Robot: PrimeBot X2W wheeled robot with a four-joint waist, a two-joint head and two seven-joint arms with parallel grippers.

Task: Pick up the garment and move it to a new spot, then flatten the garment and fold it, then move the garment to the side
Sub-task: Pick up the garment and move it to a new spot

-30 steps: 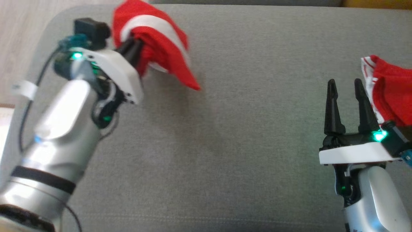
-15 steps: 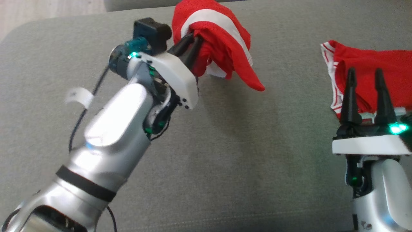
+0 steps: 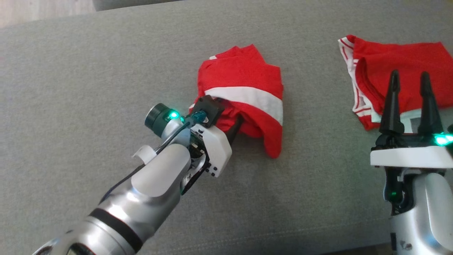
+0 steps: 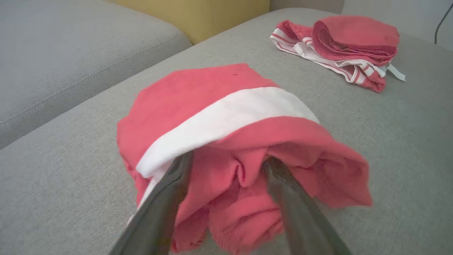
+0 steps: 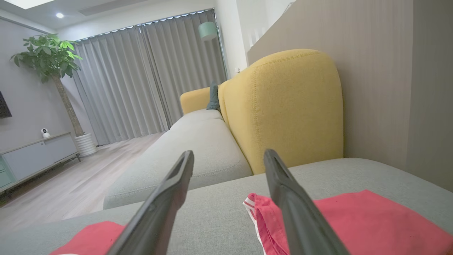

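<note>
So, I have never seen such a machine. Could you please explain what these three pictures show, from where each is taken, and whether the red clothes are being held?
It is a robot with two arms, each ending in a two-fingered pincer. One picture looks down from its head; the other two come from cameras on its wrists, looking along the fingers.

On the grey sofa cushion lie two red garments. The bunched red and white garment rests on the cushion with the left pincer pushed into its folds. The fingers stand apart with cloth between them, so they do not pinch it.

The right pincer is open and holds nothing. Behind it lies the second red garment.
</note>
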